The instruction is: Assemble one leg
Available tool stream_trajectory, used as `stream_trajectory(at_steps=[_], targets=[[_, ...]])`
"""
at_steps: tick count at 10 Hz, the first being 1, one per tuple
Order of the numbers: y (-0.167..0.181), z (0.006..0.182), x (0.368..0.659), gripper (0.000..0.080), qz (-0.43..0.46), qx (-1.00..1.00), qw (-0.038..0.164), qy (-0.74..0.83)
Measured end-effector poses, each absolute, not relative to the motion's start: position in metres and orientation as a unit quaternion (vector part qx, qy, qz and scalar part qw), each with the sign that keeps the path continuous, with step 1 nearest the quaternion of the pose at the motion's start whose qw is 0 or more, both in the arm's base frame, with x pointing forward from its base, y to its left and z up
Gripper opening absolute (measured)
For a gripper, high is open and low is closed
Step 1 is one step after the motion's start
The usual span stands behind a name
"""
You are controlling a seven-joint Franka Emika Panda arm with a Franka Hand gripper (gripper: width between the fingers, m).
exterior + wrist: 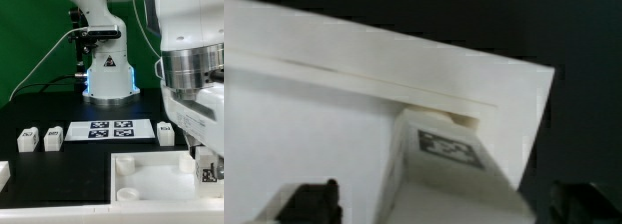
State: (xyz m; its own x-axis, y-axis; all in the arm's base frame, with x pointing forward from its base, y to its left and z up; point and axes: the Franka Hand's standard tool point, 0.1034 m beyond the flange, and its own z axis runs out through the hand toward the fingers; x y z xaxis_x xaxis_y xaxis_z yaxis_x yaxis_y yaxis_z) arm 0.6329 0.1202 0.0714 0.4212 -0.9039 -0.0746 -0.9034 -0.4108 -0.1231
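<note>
In the wrist view a small white square-sectioned leg (452,165) with a black-and-white tag lies between my dark fingertips (313,200). Its far end meets the rim of the large white tray (331,110). White tray surface shows between the leg and one finger, so my gripper (446,205) is open around the leg. In the exterior view my gripper (206,170) hangs over the right end of the tray (150,172), with the tagged leg (208,173) between the fingers.
The marker board (110,130) lies in the middle of the table. Two loose legs (28,138) (52,138) stand to its left and one (167,132) to its right. A white part (4,175) sits at the left edge. The robot base (108,75) stands behind.
</note>
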Motion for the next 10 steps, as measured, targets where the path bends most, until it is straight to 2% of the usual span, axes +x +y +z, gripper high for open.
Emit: stream_trajectory(at_steps=[5, 7, 10], targets=[[0.1192, 0.0711, 0.6322, 0.0649, -0.017, -0.948, 0.066, 0.311], [0.1218, 0.0707, 0.6312, 0.0649, -0.028, -0.984, 0.044, 0.169], [0.1205, 0.0707, 0.6313, 0.0640, -0.027, -0.984, 0.045, 0.172]])
